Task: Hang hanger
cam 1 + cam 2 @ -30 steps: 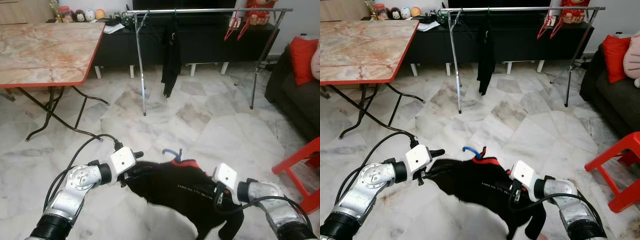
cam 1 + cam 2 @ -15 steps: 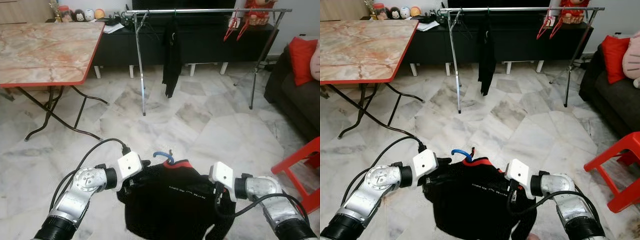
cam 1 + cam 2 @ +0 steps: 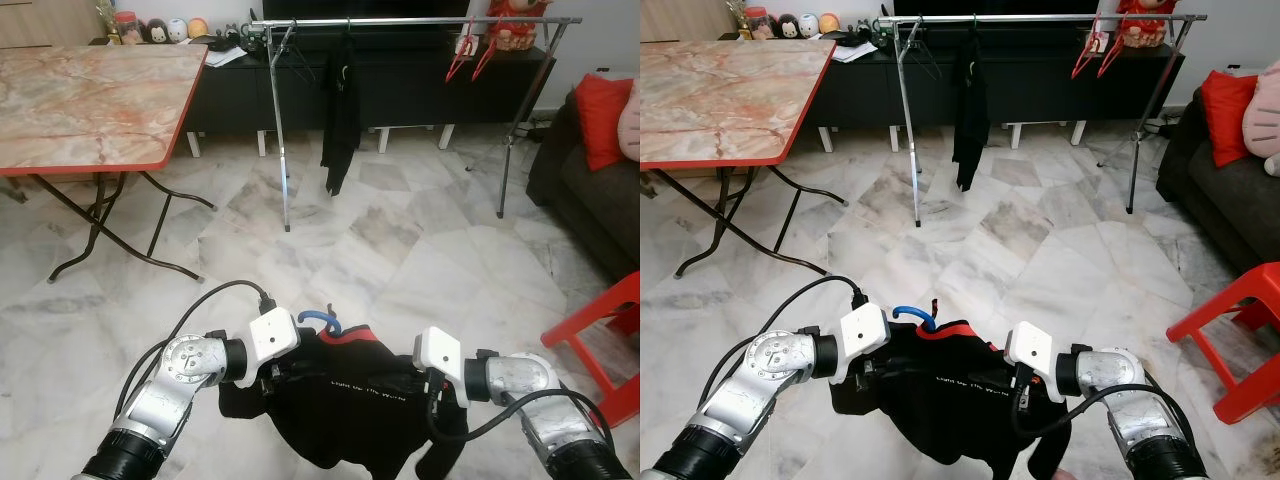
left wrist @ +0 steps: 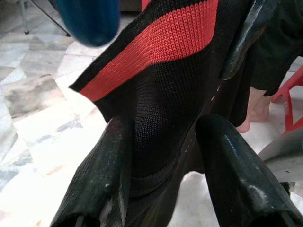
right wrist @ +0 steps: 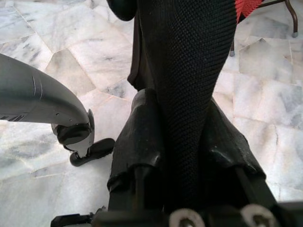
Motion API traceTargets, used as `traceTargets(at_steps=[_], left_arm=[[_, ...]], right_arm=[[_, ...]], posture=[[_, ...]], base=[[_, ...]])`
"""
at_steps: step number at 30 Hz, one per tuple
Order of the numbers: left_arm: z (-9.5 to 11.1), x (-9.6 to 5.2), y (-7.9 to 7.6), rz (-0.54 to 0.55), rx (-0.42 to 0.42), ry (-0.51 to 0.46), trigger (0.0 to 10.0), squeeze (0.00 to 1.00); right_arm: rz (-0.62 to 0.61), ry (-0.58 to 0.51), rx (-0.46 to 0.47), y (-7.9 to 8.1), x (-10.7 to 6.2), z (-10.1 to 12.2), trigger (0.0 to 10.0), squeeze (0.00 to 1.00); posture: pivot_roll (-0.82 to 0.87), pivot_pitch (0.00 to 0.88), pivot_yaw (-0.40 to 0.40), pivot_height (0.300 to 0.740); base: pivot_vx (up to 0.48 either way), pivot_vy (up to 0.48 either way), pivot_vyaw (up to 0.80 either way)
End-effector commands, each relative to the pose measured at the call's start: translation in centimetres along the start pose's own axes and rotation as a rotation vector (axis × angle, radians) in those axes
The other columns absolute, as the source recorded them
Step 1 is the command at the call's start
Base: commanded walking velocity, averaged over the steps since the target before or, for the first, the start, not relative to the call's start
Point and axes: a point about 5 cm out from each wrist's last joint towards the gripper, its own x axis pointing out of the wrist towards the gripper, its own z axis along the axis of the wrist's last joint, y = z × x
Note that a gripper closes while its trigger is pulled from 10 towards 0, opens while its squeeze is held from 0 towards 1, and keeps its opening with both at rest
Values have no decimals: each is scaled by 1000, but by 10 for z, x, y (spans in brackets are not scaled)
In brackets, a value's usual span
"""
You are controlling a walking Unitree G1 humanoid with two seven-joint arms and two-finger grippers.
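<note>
A black shirt [image 3: 350,400] with a red collar hangs on a blue hanger, whose hook [image 3: 318,318] sticks up above the collar. I hold it low in front of me over the marble floor. My left gripper [image 3: 283,372] is shut on the shirt's left shoulder, with knit fabric [image 4: 161,109] between its fingers [image 4: 102,175]. At the right shoulder my right gripper [image 3: 428,392] is shut on the cloth [image 5: 189,94], the black fingers [image 5: 137,137] pressed on either side. The clothes rack's rail [image 3: 420,20] stands far ahead across the room.
On the rack hang a black garment [image 3: 340,110] and red hangers [image 3: 470,55]. A marble-top folding table [image 3: 90,100] stands at the left. A dark sofa [image 3: 590,170] and a red stool [image 3: 610,330] are at the right. Open floor lies between me and the rack.
Both grippers have drawn closer together and lifted the shirt, which was spread out and slanted and now hangs bunched between them. The hanger hook has moved left toward the left gripper.
</note>
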Motion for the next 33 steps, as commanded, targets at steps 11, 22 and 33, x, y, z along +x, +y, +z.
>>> traceTargets(at_steps=[11,22,33], left_arm=[[5,4,-1,-25,-17,-19,3373,0],[6,5,0,-27,-29,-33,0,0],[10,5,-2,-50,-51,-54,10000,0]], right_arm=[[-1,-113,-79,-8,10,32,10000,0],[1,-140,-96,-12,15,42,10000,0],[6,-160,-107,-14,18,48,10000,0]], posture=[[-36,0,-49,740],[-34,0,-51,740],[-34,0,-51,740]], base=[[0,0,0],[0,0,0],[0,0,0]])
